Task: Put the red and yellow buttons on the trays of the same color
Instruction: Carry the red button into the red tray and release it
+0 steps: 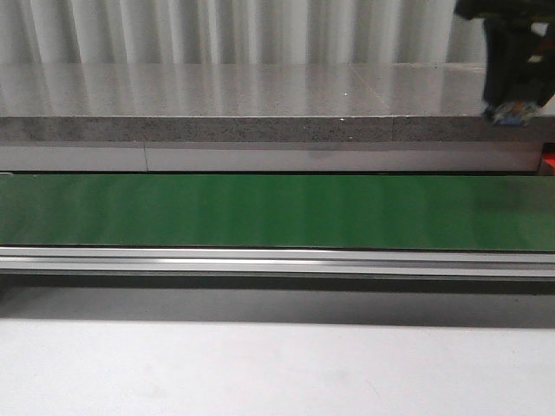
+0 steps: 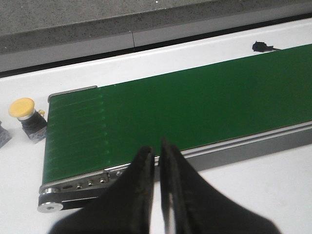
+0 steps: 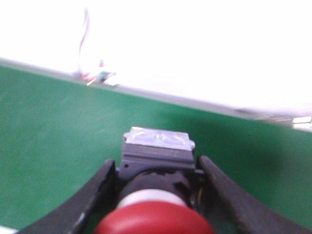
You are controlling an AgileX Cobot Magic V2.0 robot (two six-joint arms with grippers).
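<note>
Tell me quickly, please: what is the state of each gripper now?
Left gripper: jaws closed, holding nothing.
Right gripper: jaws closed on a red button, over the green belt.

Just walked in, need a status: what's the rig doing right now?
The right gripper holds a red button between its fingers, lifted above the green belt; in the front view it sits at the top right. The left gripper is shut and empty, over the near edge of the belt. A yellow button stands on the white table past the belt's end. The edge of a red tray is in view at the right of the front view.
</note>
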